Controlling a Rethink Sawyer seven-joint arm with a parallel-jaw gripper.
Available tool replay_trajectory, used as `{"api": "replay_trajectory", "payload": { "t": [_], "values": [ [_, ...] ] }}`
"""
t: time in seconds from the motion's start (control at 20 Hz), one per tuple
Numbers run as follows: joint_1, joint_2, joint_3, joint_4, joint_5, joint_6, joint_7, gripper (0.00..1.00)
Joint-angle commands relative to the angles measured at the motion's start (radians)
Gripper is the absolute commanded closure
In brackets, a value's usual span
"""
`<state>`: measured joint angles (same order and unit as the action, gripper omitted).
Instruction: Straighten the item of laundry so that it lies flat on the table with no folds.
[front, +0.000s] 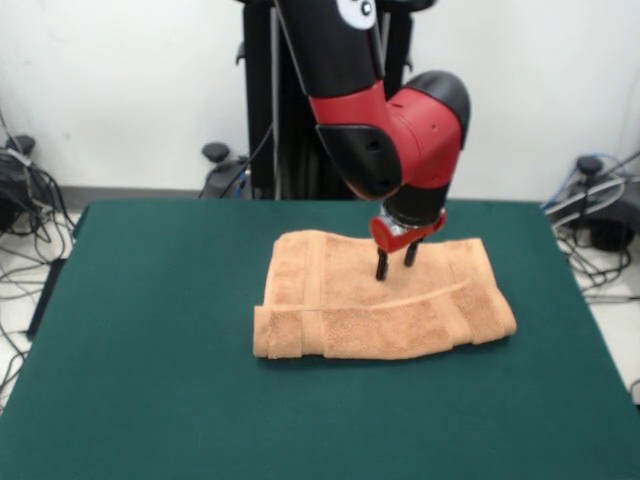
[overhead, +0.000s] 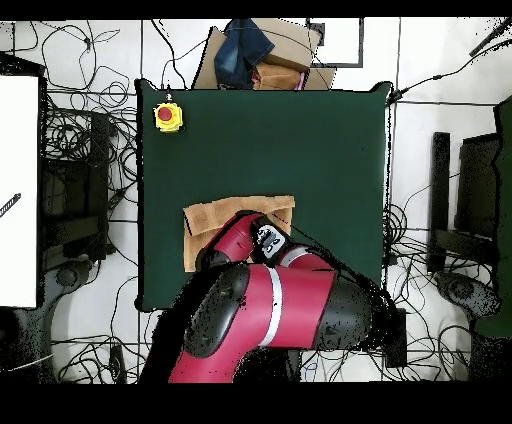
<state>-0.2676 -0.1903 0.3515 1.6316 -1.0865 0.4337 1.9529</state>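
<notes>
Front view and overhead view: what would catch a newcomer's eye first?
The red and black arm comes down over mid-table, its end effector open above the folded orange-tan towel. The towel lies doubled on the dark green table. From overhead, a yellow box with a red button sits at one corner.

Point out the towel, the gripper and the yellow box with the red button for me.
towel (front: 340, 325), front view, on its folded near layer.
gripper (front: 396, 264), front view, midway between its two dark fingertips.
yellow box (overhead: 167, 116), overhead view, on its red button.

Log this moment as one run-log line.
gripper: open, jaws down over towel | towel: folded double, not flat | table: towel near middle | task: unfinished
</notes>
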Motion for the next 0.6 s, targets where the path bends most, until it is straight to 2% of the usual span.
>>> {"api": "replay_trajectory", "payload": {
  "t": [0.05, 0.3, 0.6],
  "values": [
    [-0.004, 0.056, -0.010, -0.150, -0.024, -0.043, -0.002, 0.00],
    [0.000, 0.076, -0.009, -0.182, -0.028, -0.044, -0.003, 0.00],
    [0.004, 0.063, -0.008, -0.175, -0.019, -0.031, -0.003, 0.00]
  ]
}}
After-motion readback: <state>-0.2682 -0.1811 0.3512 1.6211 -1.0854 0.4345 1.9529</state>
